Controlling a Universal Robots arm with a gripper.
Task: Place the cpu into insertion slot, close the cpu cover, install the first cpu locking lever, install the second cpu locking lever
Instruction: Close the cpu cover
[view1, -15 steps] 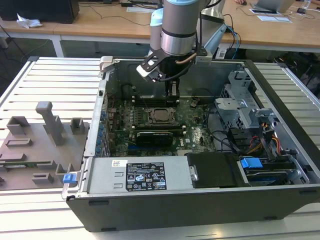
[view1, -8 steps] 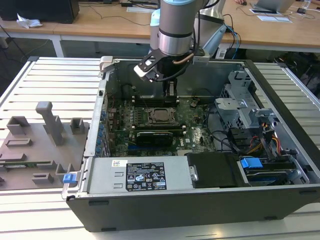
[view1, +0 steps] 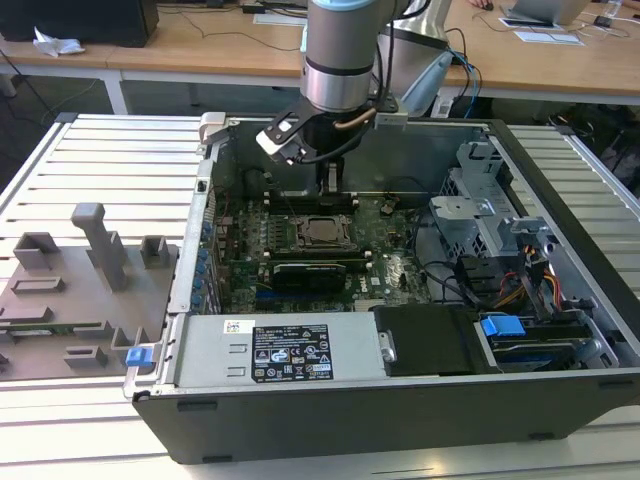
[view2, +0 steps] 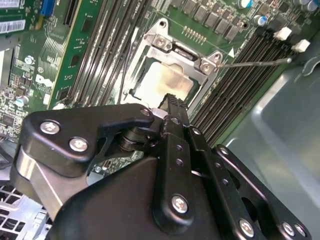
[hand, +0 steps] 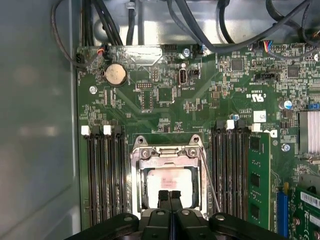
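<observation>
The cpu (hand: 167, 181): seated flat in the insertion slot (hand: 134, 172) at mid-motherboard, framed by the cpu cover (hand: 165, 152). Probably light, stiff, fragile; best held by its edges. The gripper (hand: 169, 196) hovers over it, fingers together, empty.

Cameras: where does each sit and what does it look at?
Exterior view: off the arm, looks down into the open case; shows the arm.
First wrist view: on the wrist, looks straight down at the cpu; shows the pincer tips.
Second wrist view: on the wrist, looks slantwise at the cpu; pincer looms close.
All share the cpu.
</observation>
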